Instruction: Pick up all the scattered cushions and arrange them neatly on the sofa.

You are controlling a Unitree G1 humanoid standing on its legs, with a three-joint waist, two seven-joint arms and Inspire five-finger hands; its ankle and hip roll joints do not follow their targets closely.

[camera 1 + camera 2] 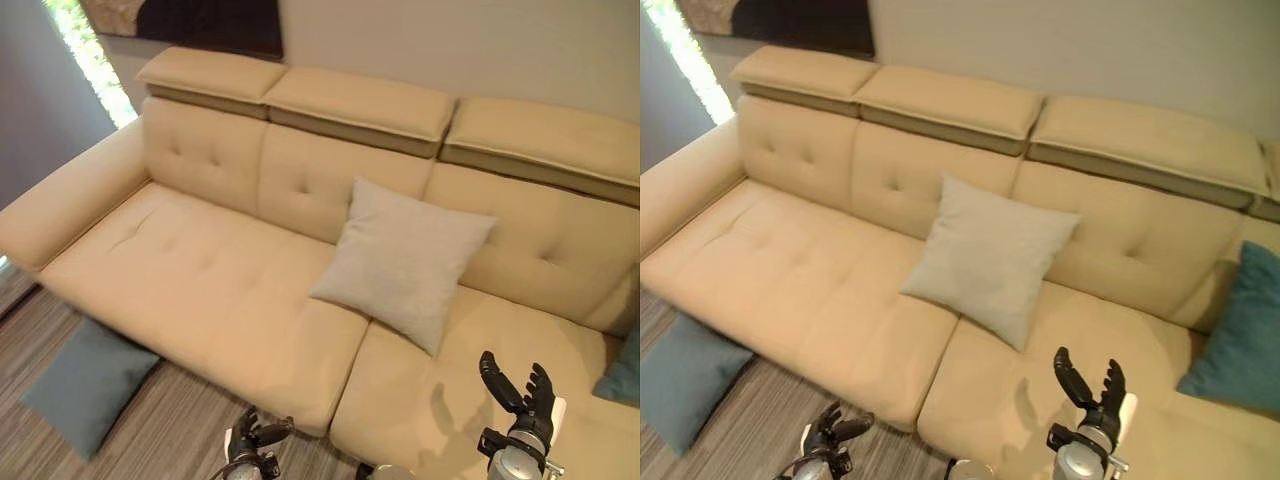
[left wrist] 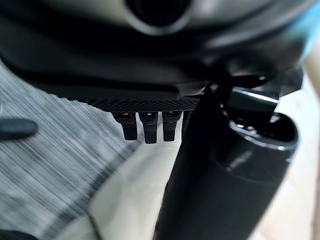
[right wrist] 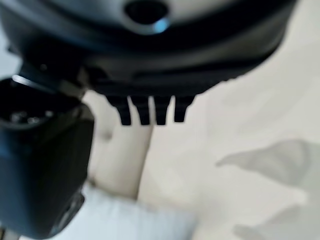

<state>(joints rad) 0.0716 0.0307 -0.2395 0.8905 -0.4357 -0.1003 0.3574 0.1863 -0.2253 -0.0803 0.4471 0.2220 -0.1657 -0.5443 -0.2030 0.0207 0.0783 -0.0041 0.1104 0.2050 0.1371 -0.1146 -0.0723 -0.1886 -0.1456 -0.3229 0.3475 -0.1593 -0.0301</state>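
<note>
A light grey cushion (image 1: 400,260) leans upright against the backrest in the middle of the cream sofa (image 1: 200,270). Leaning at the sofa's far right end is a teal cushion (image 1: 1240,330). A grey-blue cushion (image 1: 85,385) lies on the floor at the left, tucked against the sofa's front edge. My right hand (image 1: 520,395) is raised over the right seat, open, its fingers (image 3: 150,112) straight and holding nothing. My left hand (image 1: 250,440) hangs low in front of the sofa over the floor, relaxed and empty, fingers (image 2: 150,130) showing.
Striped wood-look floor (image 1: 180,420) runs along the sofa's front. A bright window (image 1: 90,60) and a dark picture (image 1: 200,25) are behind the sofa's left end. The left seat is bare.
</note>
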